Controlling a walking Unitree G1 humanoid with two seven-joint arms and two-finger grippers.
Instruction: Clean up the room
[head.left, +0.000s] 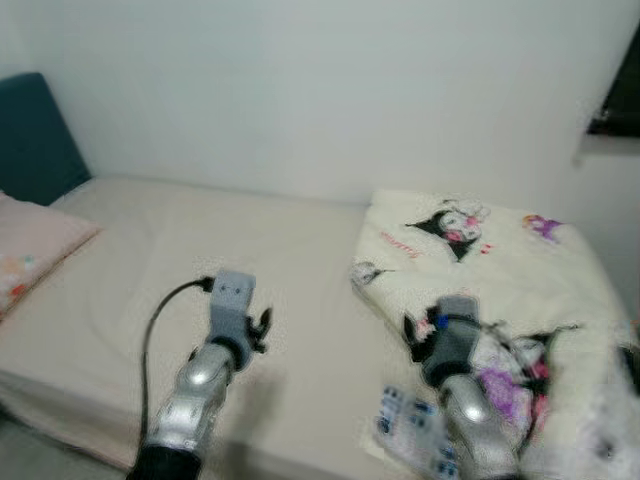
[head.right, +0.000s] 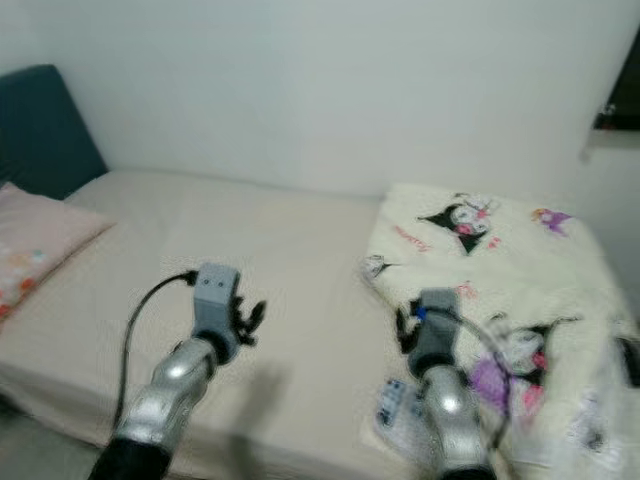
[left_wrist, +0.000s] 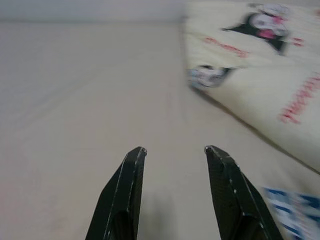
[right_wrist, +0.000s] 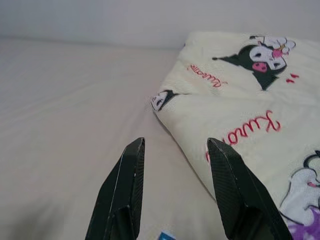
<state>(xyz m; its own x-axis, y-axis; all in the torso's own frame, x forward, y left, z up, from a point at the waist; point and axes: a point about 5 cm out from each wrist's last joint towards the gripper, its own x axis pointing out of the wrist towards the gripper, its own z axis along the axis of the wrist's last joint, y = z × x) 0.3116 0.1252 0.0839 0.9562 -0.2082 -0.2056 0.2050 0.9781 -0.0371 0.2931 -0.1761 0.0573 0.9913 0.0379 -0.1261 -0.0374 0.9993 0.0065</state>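
A cream blanket (head.left: 500, 290) printed with black and pink cartoon figures lies bunched on the right half of the bed (head.left: 200, 260). My left gripper (left_wrist: 175, 150) hovers open over the bare beige sheet, left of the blanket's edge. My right gripper (right_wrist: 175, 142) is open too, held well above the sheet at the blanket's near left edge (right_wrist: 165, 107), with nothing between its fingers. Both silver arms reach forward from the bottom of the left eye view, the left arm (head.left: 215, 360) and the right arm (head.left: 455, 370).
A pink pillow (head.left: 30, 250) lies at the bed's left end against a teal headboard (head.left: 35, 135). A white wall (head.left: 320, 90) runs behind the bed. A blue-patterned piece (head.left: 410, 425) lies at the blanket's near edge. A dark window frame (head.left: 620, 95) is upper right.
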